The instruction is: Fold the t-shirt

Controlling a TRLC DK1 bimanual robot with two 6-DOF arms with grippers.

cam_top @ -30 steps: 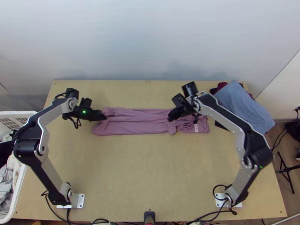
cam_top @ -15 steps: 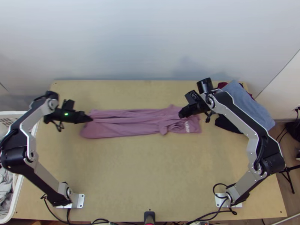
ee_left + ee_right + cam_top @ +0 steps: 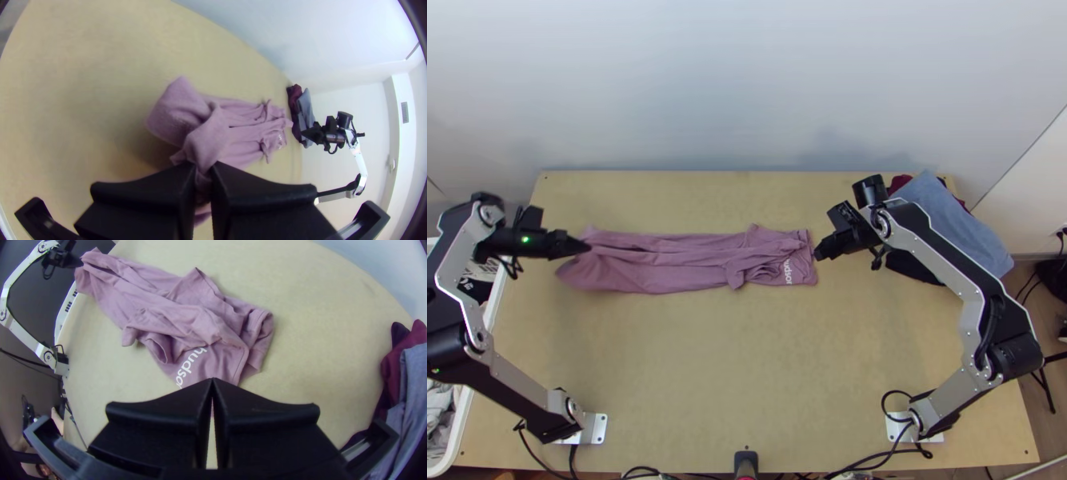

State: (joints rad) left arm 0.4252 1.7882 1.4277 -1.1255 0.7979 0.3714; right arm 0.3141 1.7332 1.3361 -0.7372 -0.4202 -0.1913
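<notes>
A pink t-shirt (image 3: pixel 659 262) lies as a long narrow strip across the table, its sides folded inward and wrinkled, with white lettering at the right end. My left gripper (image 3: pixel 587 247) is at the strip's left end; in the left wrist view the left gripper (image 3: pixel 203 171) is shut on a bunched bit of the pink t-shirt (image 3: pixel 235 133), which is lifted there. My right gripper (image 3: pixel 818 256) is just off the lettered right end. Seen in the right wrist view, the right gripper (image 3: pixel 212 381) is shut with nothing between its tips, beside the pink t-shirt (image 3: pixel 178 320).
A pile of folded clothes, grey-blue (image 3: pixel 951 224) on top with dark red and black below, lies at the table's back right corner. A white basket (image 3: pixel 463 400) with clothes stands off the left edge. Bare table (image 3: pixel 731 368) stretches in front of the t-shirt.
The left gripper has moved left, and the whole t-shirt has slid left with it. My right gripper has moved right a little from over the lettered end, and the shirt has slid out from beneath it.
</notes>
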